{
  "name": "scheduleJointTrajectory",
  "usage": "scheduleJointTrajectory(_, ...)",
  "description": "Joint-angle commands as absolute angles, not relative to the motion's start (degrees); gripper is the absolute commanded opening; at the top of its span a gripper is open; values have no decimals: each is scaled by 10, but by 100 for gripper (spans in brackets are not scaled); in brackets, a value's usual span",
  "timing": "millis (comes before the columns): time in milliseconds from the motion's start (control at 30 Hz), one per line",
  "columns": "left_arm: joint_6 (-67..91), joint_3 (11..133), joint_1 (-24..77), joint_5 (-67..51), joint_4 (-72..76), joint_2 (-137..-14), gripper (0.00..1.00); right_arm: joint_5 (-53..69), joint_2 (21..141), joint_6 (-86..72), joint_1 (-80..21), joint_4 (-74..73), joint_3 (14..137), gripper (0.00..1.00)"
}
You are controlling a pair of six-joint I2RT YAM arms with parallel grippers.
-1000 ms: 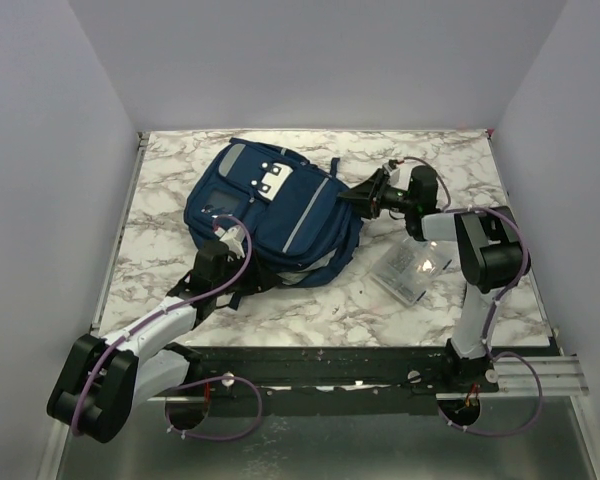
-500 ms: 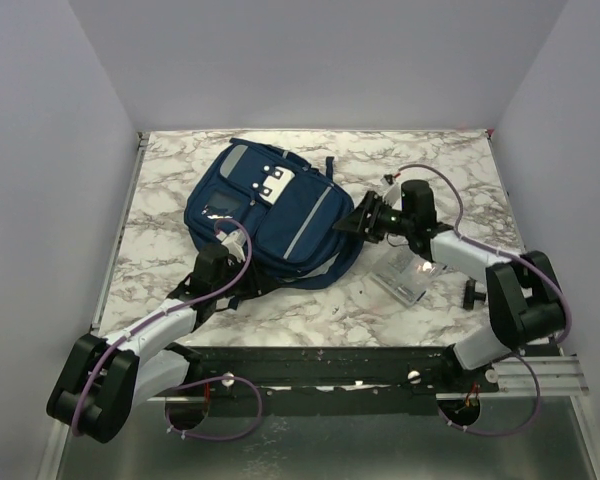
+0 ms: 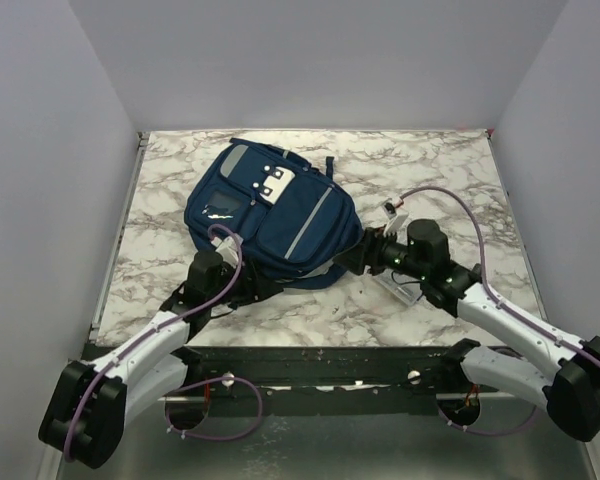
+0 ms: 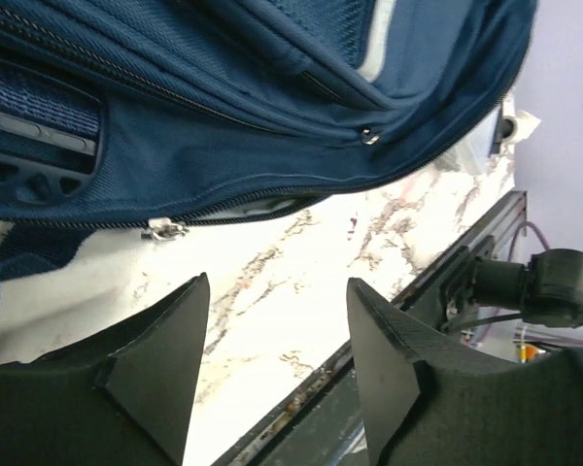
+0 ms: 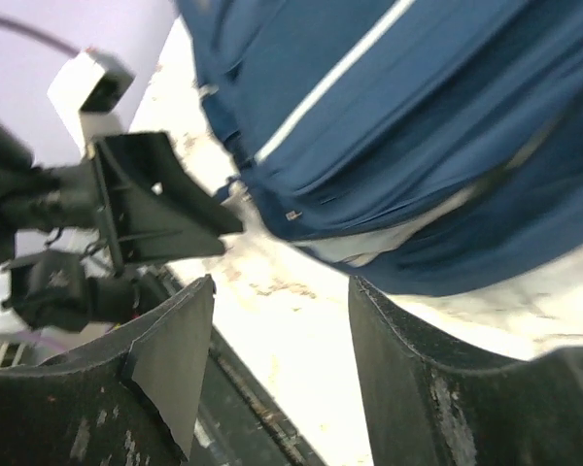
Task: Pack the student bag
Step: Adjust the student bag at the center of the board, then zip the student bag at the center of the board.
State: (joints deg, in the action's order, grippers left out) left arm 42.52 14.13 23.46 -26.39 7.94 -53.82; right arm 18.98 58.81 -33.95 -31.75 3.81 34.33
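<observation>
The student bag [image 3: 270, 205] is a navy backpack with pale stripes and white clips, lying flat on the marble table left of centre. My left gripper [image 3: 248, 290] is low at the bag's near edge. In the left wrist view it is open [image 4: 277, 291] with only table between its fingers, just short of a silver zipper pull [image 4: 165, 229] on the bag [image 4: 233, 116]. My right gripper [image 3: 355, 258] sits at the bag's near right corner and is also open [image 5: 282, 291] and holds nothing. The bag [image 5: 418, 126] lies just beyond its fingertips.
A clear plastic pouch [image 3: 405, 285] lies on the table partly under my right forearm. The table's dark near rail [image 3: 320, 355] runs just behind both grippers. Grey walls close in the left, right and back sides. My left gripper's fingers [image 5: 155, 209] show in the right wrist view.
My right arm has swung from the bag's far right side down and toward me to its near right corner. My left arm has drawn back slightly toward the near left.
</observation>
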Motion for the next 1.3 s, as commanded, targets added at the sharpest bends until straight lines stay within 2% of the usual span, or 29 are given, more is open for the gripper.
scheduleJointTrajectory(0,448,155,232,-238,-18,-463,62,156,587,-336,-409,101,306,57)
scheduleJointTrajectory(100,453,193,217,-160,-132,-404,67,105,627,-360,-486,173,290,50)
scheduleJointTrajectory(233,444,266,167,-100,-256,-368,73,24,725,-412,-562,256,306,53)
scheduleJointTrajectory(367,448,299,113,-139,-281,-357,75,-109,832,-463,-643,365,318,58)
scheduleJointTrajectory(500,479,308,91,-175,-283,-361,76,-297,939,-435,-736,557,301,64)
scheduleJointTrajectory(600,494,306,89,-201,-282,-357,76,-349,1029,-416,-745,663,310,65)
scheduleJointTrajectory(900,501,275,88,-217,-291,-296,75,-392,1194,-314,-745,795,384,66)
scheduleJointTrajectory(1033,501,273,88,-208,-297,-283,75,-392,1230,-300,-744,802,421,55)
scheduleJointTrajectory(1267,495,280,88,-202,-300,-283,75,-405,1275,-277,-744,816,466,49)
